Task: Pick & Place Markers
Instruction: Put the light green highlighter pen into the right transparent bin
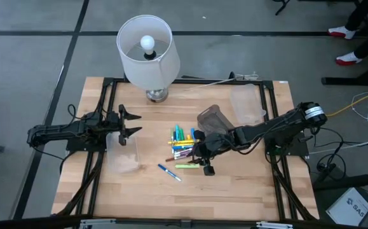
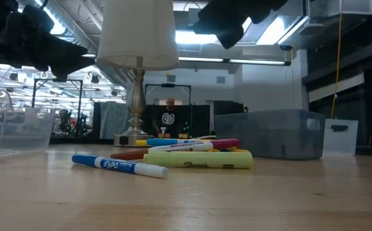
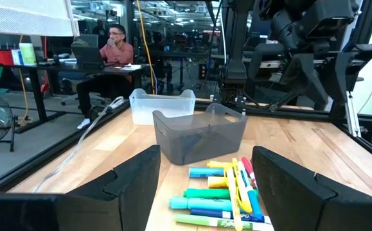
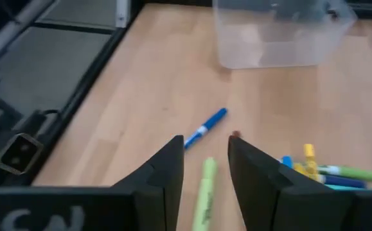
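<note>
- High view: the markers (image 1: 182, 142) lie piled mid-table, with a blue marker (image 1: 169, 172) and a green highlighter (image 1: 189, 166) loose on the near side. The right gripper (image 1: 204, 165) hovers over the highlighter; the left gripper (image 1: 131, 122) waits over a clear bin (image 1: 123, 154).
- Low view: the pens lie flat on the table (image 2: 250, 199). They look light, stiff and smooth, likely to roll.
- Left wrist view: its fingers (image 3: 131, 179) are spread wide, holding nothing.
- Right wrist view: jaws partly apart, empty, straddling the highlighter; pinching mid-barrel, across its width, seems best.
</note>
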